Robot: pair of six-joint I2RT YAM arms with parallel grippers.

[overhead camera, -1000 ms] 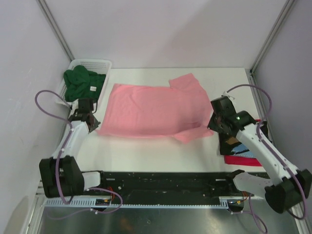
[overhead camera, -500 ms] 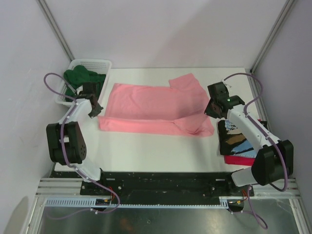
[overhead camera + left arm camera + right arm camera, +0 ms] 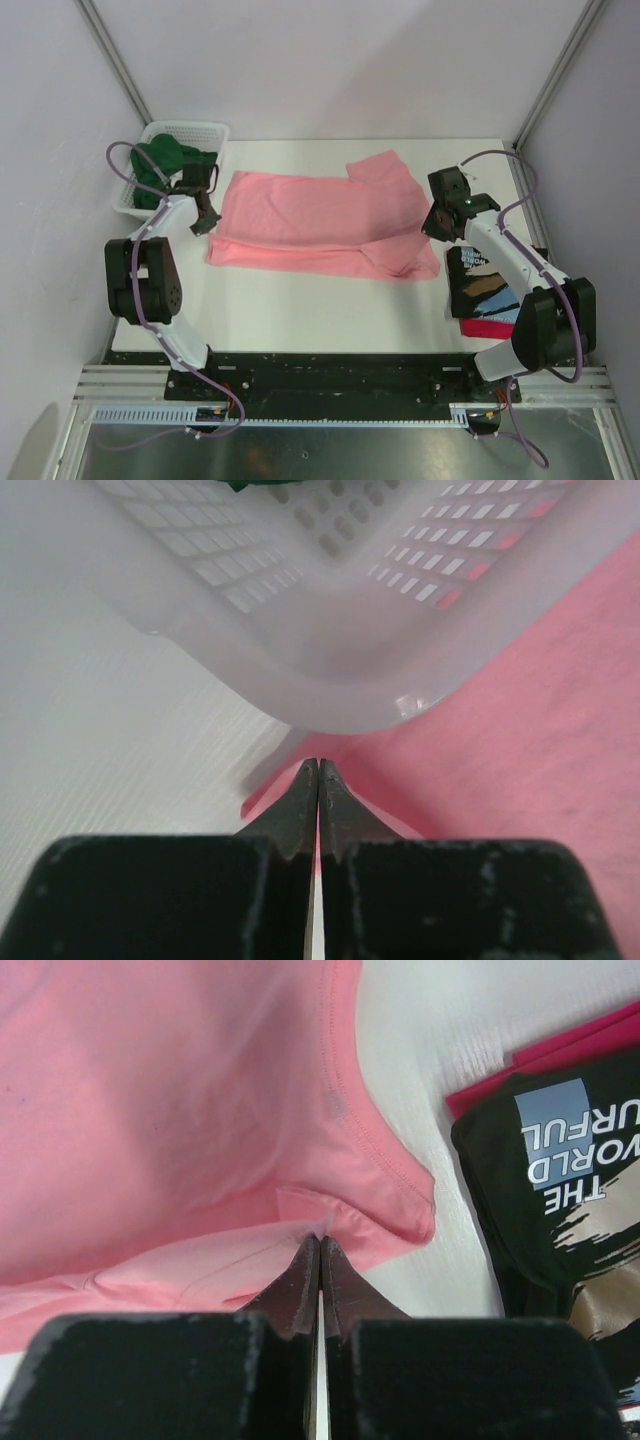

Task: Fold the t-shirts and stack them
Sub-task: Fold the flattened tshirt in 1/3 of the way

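- Left pincer (image 3: 318, 768): closed, nipping corner of salmon-pink t-shirt (image 3: 310, 215), just beside white basket (image 3: 330, 670).
- Right pincer (image 3: 319, 1242): closed, nipping the shirt's opposite folded edge.
- Shirt: spread on tabletop (image 3: 300, 300), between both pincers.

I'm working in a lab test cell. Plain pale walls (image 3: 330, 70) and aluminium posts (image 3: 114, 60) stand beyond my left claw (image 3: 205, 222), round a white table (image 3: 300, 310).

You had a flat white table (image 3: 300, 310) in front of you. A plain salmon-pink cloth t-shirt (image 3: 310, 215) lay spread across its middle, near edge doubled over. A white plastic mesh basket (image 3: 190, 130) sat at the far left corner, just beside that shirt. Near the right edge, a folded red t-shirt (image 3: 485, 328) lay under a black printed t-shirt (image 3: 485, 285).
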